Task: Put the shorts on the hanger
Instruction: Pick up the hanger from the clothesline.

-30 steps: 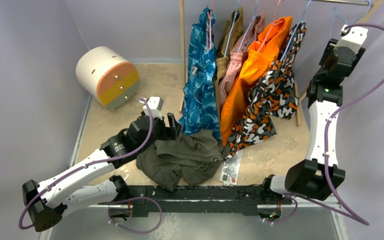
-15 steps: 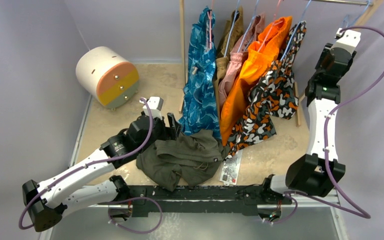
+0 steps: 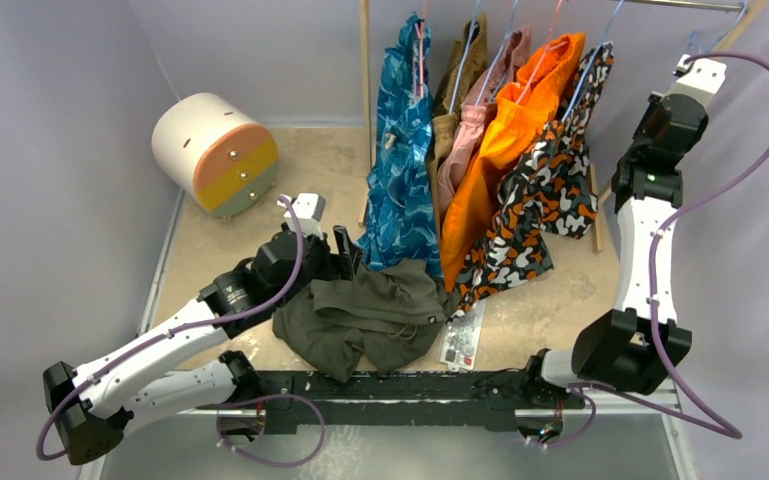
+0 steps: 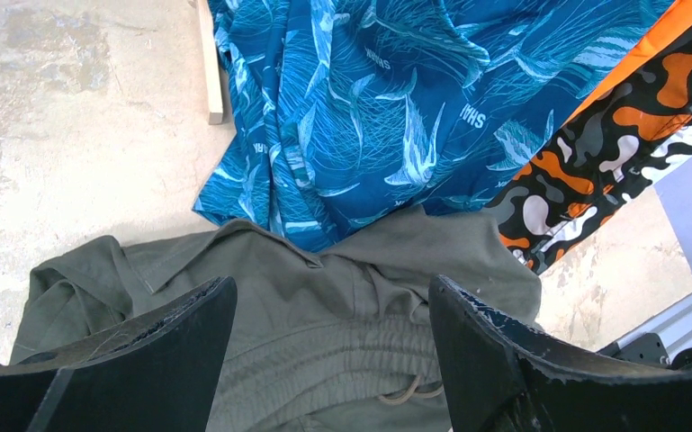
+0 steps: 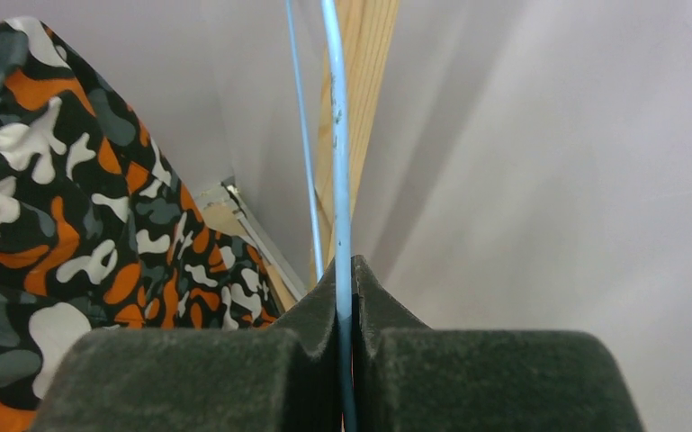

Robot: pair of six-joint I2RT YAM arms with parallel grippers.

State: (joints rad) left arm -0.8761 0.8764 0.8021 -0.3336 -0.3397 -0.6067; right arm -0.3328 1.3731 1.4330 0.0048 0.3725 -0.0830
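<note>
Hanger (image 5: 337,180): we see its light-blue wire at the far right end of the rack, just right of the camouflage shorts (image 3: 550,170) and in front of a wooden post (image 5: 369,90).
Hanger axis: in the right wrist view the wire runs straight up out of the jaws, with a thinner strand just to its left.
Right gripper (image 5: 346,270): we see it pinched tight on the hanger wire.
Shorts (image 3: 365,315): a crumpled olive heap on the table (image 3: 220,250) near the arm bases, under the hem of the blue patterned shorts (image 3: 400,170).
Shorts axis: we read the heap as lying roughly left to right, its drawstring waistband towards the left claw.
Left gripper (image 4: 331,288): spread wide and holding nothing, its fingers above the heap's upper middle.
</note>
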